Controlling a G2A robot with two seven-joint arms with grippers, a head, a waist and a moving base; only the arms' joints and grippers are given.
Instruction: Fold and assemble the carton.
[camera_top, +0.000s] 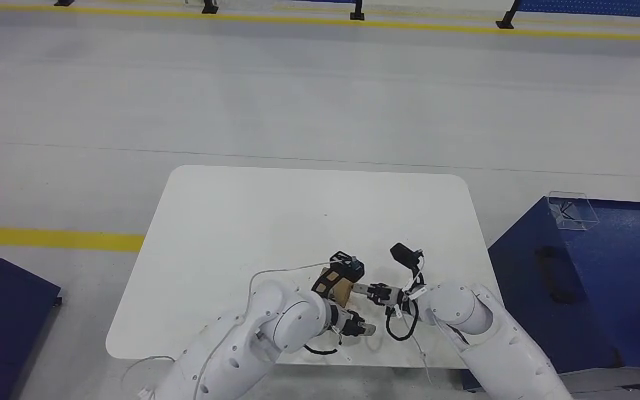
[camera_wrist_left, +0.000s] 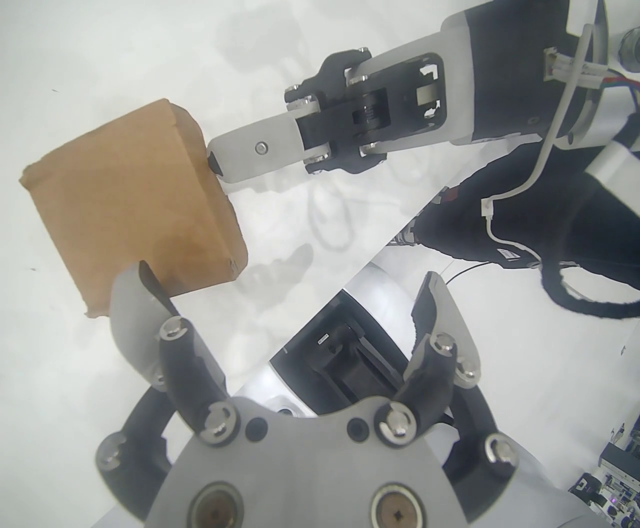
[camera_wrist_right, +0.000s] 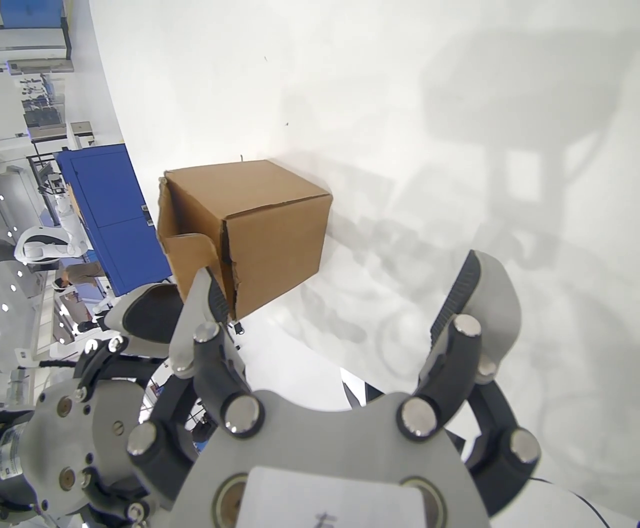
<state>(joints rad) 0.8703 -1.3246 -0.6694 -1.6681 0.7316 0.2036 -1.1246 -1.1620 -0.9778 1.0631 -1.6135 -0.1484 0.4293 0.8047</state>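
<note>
1. The carton (camera_wrist_right: 250, 230) stands on the white table (camera_top: 250, 220) near its robot-side edge, between the two grippers. It is already a cube, but a flap (camera_wrist_right: 192, 250) hangs loose on one side and the seam beside the flap is split.
2. It is thin brown cardboard, so probably light, stiff along the walls and weak at the creases. It would likely slide on the smooth table if pushed from one side only.
3. The best hold is probably across two opposite flat walls, away from the split seam, with the other gripper tucking in the flap.
4. The left gripper (camera_wrist_left: 282, 280) has its fingers apart and holds nothing. One finger is just beside a lower corner of the carton.
5. The right gripper (camera_wrist_right: 340, 272) is also spread and holds nothing. One fingertip touches the carton's edge.
6. A blue cabinet (camera_top: 570, 270) stands well apart from the carton, off the table. The only things crowding the carton are the grippers themselves.
</note>
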